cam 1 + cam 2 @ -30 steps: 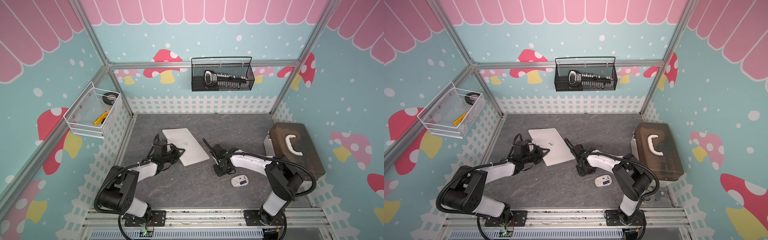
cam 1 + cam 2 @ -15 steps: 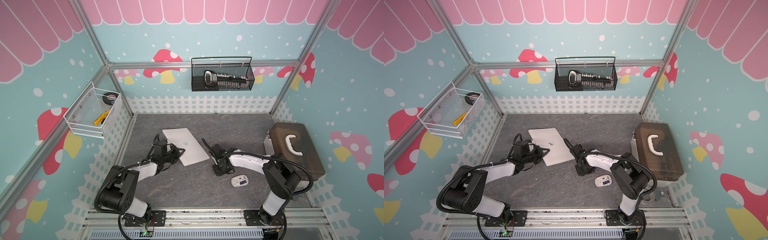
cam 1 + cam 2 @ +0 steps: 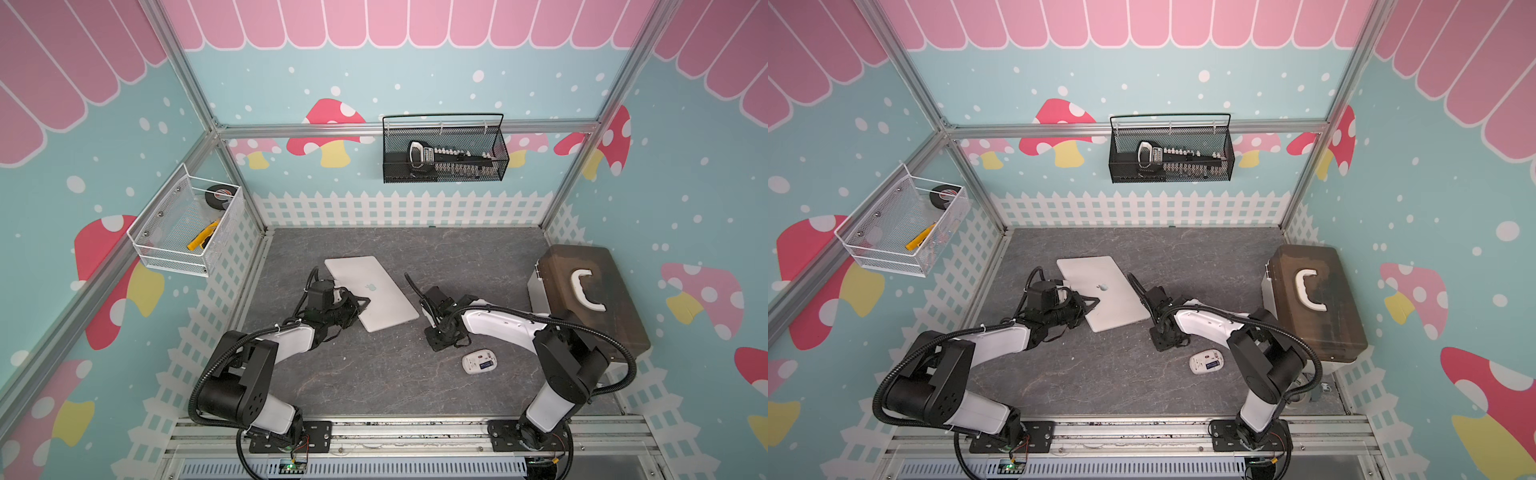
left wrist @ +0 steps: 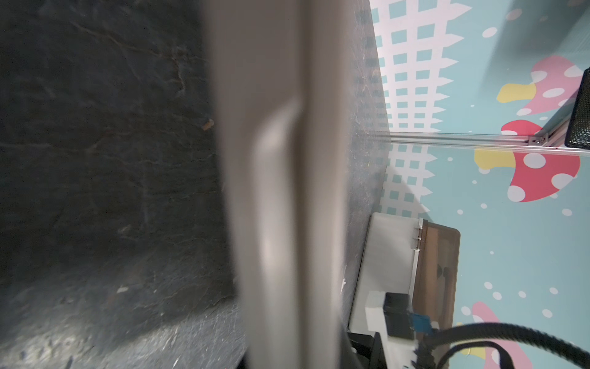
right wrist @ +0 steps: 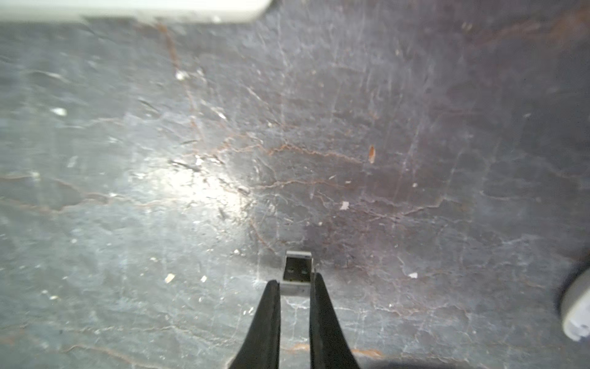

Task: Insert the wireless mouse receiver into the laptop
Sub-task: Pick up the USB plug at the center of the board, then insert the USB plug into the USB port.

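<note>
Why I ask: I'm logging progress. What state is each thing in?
laptop: closed, held up by left gripper.
receiver: held in right gripper, not plugged in.
mouse: underside up.
brown box: lid shut.
left gripper: shut, at laptop's edge.
right gripper: shut on receiver.

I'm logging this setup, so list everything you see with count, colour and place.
laptop: one, silver, closed, middle of the table
receiver: one, pale, in the right gripper, right of the laptop
mouse: one, white, table beside the right arm
box: one, brown, white handle, table's right edge
black basket: one, back wall, holds a tool set
white basket: one, left wall, holds black tape, yellow tool
left gripper: one, black, shut, at the laptop's edge
right gripper: one, black, closed on the receiver
</note>
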`<action>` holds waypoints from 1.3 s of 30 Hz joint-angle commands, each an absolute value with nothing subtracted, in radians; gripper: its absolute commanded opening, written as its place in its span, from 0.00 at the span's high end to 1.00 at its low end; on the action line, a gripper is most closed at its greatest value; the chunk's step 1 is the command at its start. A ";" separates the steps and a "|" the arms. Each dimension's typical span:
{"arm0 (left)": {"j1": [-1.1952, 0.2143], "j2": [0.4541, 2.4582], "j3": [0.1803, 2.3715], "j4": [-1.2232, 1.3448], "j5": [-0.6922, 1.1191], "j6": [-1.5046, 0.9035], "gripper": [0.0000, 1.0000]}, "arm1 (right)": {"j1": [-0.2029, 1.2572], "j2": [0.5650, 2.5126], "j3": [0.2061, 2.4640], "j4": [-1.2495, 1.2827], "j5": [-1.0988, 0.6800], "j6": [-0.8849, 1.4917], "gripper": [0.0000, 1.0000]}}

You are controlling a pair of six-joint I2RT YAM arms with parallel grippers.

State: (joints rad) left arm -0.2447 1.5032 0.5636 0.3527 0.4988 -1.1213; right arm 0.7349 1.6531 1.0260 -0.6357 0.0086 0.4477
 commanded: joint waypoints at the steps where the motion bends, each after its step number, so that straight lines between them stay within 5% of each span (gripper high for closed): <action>1: -0.238 1.473 0.601 0.363 0.509 -1.080 1.00 | 0.744 1.562 0.994 -0.595 -0.058 0.358 0.87; 15: -0.238 1.519 0.617 0.401 0.568 -1.087 1.00 | 0.741 1.527 0.860 -0.306 -0.362 0.263 0.88; 39: -0.236 1.525 0.627 0.349 0.549 -1.052 1.00 | 0.649 1.684 0.869 -0.093 -0.466 0.254 0.88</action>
